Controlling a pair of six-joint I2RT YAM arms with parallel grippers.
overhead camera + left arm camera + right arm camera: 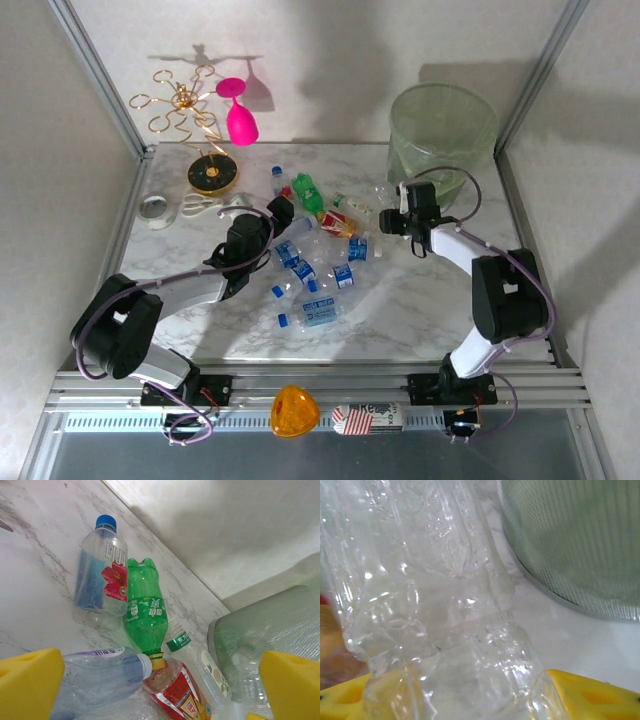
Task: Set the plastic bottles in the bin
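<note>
The right gripper (470, 701) is clamped on a crumpled clear bottle (430, 580) just beside the bin (443, 125), which stands at the table's (420, 300) far right corner; the left gripper (160, 685), jaws wide apart, hangs over the other bottles (320, 313) scattered mid-table.

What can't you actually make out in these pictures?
Bin contents: top view, hazy behind the translucent wall.
Clear bottle cap: right wrist view, cut off by the top edge.
Right gripper grip on it: same view, fingertips cut off by the bottom edge.
Red bottle label: left wrist view, cut off below.
</note>
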